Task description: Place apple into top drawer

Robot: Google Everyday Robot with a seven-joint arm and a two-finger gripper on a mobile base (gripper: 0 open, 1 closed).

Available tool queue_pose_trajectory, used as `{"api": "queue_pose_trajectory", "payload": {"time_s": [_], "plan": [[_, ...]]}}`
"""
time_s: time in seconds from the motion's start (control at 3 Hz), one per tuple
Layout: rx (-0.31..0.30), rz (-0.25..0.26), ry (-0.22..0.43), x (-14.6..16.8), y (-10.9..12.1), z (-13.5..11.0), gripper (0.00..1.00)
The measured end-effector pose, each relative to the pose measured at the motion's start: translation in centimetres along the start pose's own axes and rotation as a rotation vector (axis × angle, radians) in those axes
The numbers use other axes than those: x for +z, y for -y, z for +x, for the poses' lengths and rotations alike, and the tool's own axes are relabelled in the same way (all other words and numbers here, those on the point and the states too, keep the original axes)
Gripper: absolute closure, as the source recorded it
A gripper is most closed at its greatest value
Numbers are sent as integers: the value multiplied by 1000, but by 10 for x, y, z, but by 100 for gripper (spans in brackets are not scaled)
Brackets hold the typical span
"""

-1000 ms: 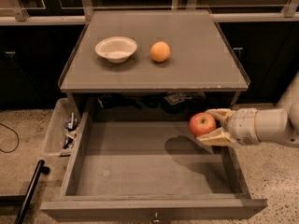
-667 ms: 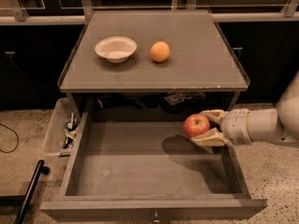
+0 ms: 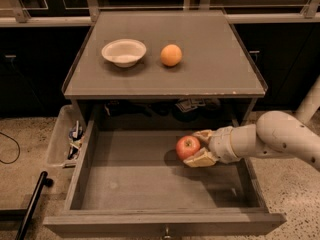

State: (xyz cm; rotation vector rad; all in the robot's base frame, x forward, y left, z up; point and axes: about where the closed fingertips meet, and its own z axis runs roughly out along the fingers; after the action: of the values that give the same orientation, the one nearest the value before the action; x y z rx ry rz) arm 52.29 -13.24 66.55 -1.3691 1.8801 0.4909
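The red apple is held between the tan fingers of my gripper, which reaches in from the right on a white arm. The gripper is shut on the apple and holds it just above the flat bottom of the open grey top drawer, right of the drawer's middle. The apple's shadow falls on the drawer floor beside it. The drawer is pulled fully out, and its small front knob shows at the bottom edge.
A white bowl and a plain orange fruit sit on the cabinet top. A clear plastic bin with small items hangs at the drawer's left. A black pole lies on the floor at lower left.
My gripper has carried the apple leftward, further in over the drawer. Nothing else has moved.
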Motion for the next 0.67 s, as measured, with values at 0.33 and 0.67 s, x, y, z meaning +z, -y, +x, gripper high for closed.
{"api": "queue_pose_trajectory", "payload": {"time_s": [0.33, 0.67], "plan": [[-2, -29, -19, 22, -5, 4, 100], [-3, -53, -41, 36, -9, 10, 100]]}}
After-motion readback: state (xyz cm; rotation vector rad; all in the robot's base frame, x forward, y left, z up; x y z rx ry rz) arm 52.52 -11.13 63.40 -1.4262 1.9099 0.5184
